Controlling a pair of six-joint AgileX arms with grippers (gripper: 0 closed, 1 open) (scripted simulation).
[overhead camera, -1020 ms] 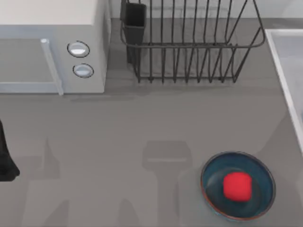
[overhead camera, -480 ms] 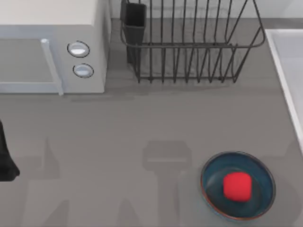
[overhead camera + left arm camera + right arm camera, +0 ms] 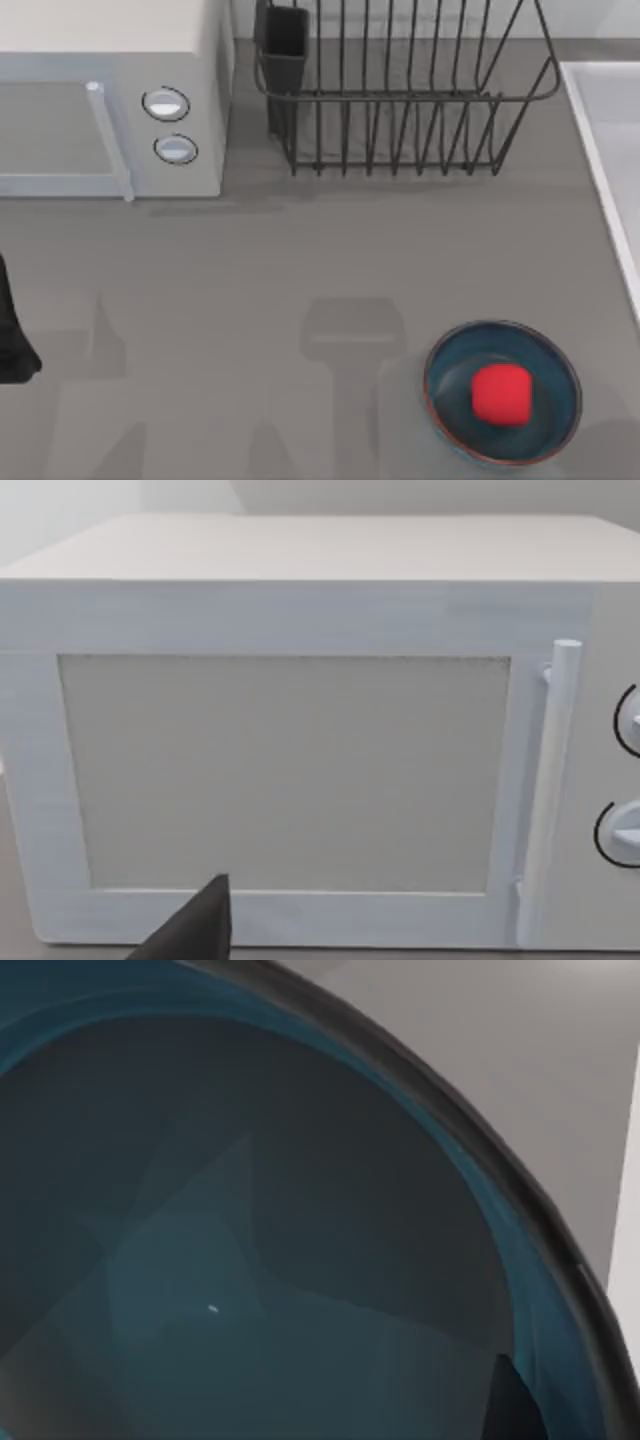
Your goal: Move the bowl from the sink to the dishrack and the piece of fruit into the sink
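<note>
Sitting in shallow blue dish (image 3: pixel 503 393) on surface (image 3: pixel 250 280) front-right: piece of fruit (image 3: pixel 501 393). Rt wrist view close over teal bowl (image 3: pixel 250 1260) interior. Dishrack (image 3: pixel 400 90) at back, sink (image 3: pixel 600 150) far right. Left arm (image 3: pixel 12 330) parked left; gripper states can't tell.

You get just the raised left rim of the pale grey-white sink (image 3: pixel 600 150), right of the dark wire dishrack (image 3: pixel 400 95), whose back is cropped too. The white microwave (image 3: pixel 100 100), left of that rack, is cut off. A teal bowl interior (image 3: pixel 250 1260) overruns the right wrist view; its rim is partly cropped.
</note>
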